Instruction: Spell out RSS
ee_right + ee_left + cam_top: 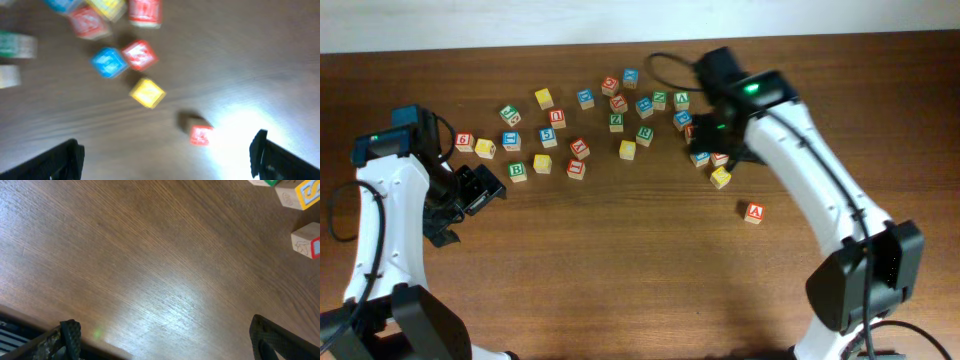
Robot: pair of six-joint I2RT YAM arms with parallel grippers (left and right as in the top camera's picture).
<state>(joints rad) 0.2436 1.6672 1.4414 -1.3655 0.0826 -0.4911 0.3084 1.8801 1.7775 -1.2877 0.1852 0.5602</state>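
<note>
With right gripper (pixel 165 152) spread and empty over the crowded blocks (pixel 147 93) — settle on the needed letter, straddle it squarely, avoid nudging neighbours; left gripper (pixel 164 330) likewise released.

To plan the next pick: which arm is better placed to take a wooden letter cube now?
Right, probably. The open right claw hovers with a yellow-faced wooden letter cube just ahead. The open left claw faces mostly bare brown wooden table.

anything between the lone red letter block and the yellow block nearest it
Nothing: only bare brown wooden table separates the red-edged wooden letter block from the yellow wooden block, clearest in the overhead view.
</note>
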